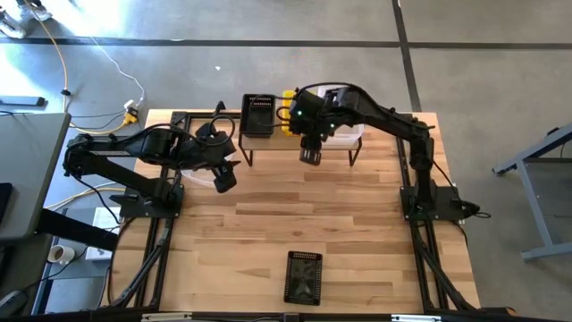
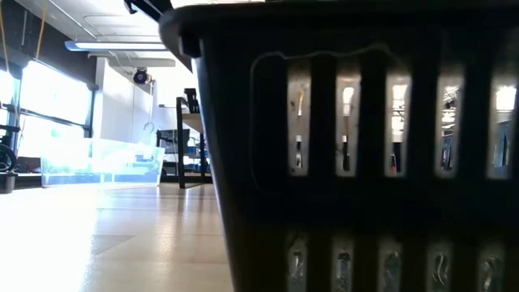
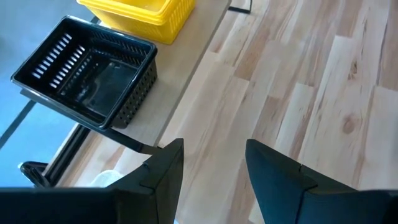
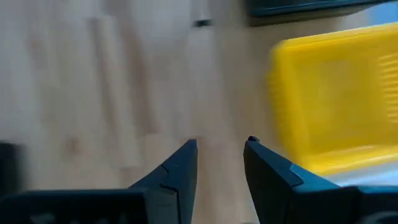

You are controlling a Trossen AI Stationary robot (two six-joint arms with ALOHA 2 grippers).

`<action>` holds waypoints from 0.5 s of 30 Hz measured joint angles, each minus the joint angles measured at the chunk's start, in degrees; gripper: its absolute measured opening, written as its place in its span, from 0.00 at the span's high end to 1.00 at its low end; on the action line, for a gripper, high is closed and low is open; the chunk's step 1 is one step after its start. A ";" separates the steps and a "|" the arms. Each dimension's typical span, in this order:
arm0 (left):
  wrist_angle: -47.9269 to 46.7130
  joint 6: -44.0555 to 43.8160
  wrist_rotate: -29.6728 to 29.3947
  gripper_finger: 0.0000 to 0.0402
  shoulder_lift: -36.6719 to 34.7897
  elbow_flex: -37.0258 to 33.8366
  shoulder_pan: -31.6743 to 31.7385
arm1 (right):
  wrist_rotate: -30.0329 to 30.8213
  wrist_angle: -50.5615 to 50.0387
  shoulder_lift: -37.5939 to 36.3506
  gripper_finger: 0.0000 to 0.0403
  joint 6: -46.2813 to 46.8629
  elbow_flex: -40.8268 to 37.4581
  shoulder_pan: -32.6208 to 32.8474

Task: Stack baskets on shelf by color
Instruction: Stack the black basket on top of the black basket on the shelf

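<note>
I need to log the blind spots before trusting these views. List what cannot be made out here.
- Low view: a black basket right at the lens blocks most of the table and both arms.
- High view: the right gripper and its arm cover part of the shelf, so the stacks cannot be counted.
- Right wrist view: the yellow basket is motion-blurred and cut by the picture's edge.
- Left wrist view: the black basket's stack depth is unclear.

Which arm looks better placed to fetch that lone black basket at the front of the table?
Probably the right. Its gripper hangs empty, jaws open, over bare table in line with the black basket; the left gripper sits farther to the side.
</note>
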 joint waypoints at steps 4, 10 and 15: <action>-1.41 -0.78 0.62 0.59 0.00 0.00 -0.01 | -3.84 -1.11 -0.33 0.71 6.27 -1.21 3.12; -3.97 -0.31 1.75 0.59 0.02 0.00 -0.01 | -3.44 -1.98 -0.38 0.71 15.59 -1.24 9.91; -4.07 0.68 2.16 0.59 0.02 0.00 -0.01 | 2.77 -4.47 -0.15 0.71 23.91 -1.25 15.80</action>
